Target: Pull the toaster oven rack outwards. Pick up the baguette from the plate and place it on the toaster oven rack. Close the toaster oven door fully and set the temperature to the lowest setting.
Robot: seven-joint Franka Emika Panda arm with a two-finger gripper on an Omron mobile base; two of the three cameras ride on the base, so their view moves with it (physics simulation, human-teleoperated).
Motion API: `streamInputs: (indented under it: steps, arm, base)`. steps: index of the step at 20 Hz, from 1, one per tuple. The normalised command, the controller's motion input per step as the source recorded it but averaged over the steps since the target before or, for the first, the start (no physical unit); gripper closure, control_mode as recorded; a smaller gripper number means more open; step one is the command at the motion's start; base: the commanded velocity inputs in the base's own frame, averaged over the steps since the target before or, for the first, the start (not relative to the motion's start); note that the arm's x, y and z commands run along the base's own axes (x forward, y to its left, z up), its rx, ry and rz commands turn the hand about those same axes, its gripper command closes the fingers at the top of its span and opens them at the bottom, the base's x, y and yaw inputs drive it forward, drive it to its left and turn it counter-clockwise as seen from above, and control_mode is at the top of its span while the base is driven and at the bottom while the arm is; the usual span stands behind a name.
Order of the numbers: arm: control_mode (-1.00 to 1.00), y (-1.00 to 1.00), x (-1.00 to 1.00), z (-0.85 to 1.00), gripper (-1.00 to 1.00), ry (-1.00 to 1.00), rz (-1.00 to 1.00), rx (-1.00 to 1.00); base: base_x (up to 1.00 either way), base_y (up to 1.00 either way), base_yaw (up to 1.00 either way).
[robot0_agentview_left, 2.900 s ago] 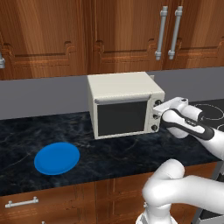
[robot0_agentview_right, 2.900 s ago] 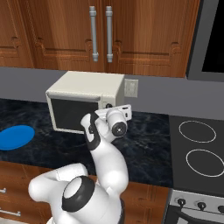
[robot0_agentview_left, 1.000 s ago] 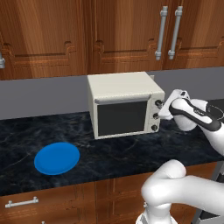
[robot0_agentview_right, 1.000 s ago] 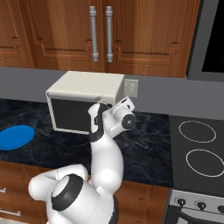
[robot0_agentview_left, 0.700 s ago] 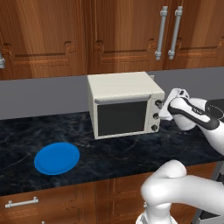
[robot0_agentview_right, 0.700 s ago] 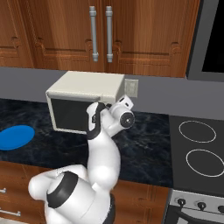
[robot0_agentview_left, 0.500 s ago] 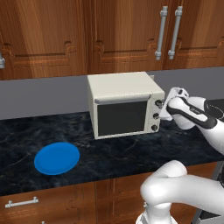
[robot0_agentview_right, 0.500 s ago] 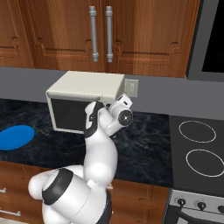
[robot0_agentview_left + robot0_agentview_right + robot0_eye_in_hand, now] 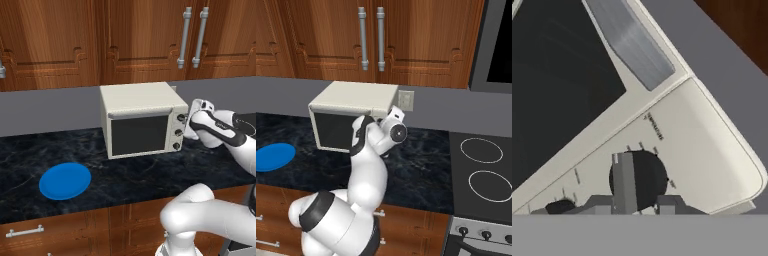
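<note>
1. One bright blue plate (image 9: 65, 180) lies flat and bare on the dark table (image 9: 150, 175), near and well to the left of the toaster oven (image 9: 140, 120). No bread lies on it.
2. Centre: the toaster oven stands at the far side of the table against the grey wall. The toaster oven door (image 9: 139, 135) sits upright and shut, its dark glass hiding the cavity, so the rack and loaf cannot be told from outside.
3. Down the oven's right front panel run three small round knobs. The top knob (image 9: 637, 180) is the thing in hand: small, rigid, smooth-sided, with a raised bar across its face. It will likely turn stiffly and slip under a loose hold, so that bar looks like the best place to take it, square across its two flat sides.
4. Right: the pincer (image 9: 626, 207) is pressed nearly together on this knob, its tips at the bar's near end.
5. Around: the middle knob (image 9: 559, 207) sits just beside, close enough to brush. A wall outlet (image 9: 405, 100) and a stovetop (image 9: 481, 170) lie farther right, well clear.
</note>
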Motion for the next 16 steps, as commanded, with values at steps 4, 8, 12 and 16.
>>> streamInputs:
  steps: [4,8,12,16]
  arm:
    - [-1.00,0.00,0.00,-0.03,1.00,-0.21,0.24,-0.19]
    - [-1.00,0.00,0.00,0.00,1.00,-0.27,0.26,-0.24]
    - [-1.00,0.00,0.00,0.06,1.00,-0.23,0.23,-0.26]
    - [-1.00,0.04,0.00,0.41,1.00,-0.08,0.10,-0.20]
  base:
    - [0.00,0.00,0.00]
    - [0.00,0.00,0.00]
    - [0.00,0.00,0.00]
    - [0.00,0.00,0.00]
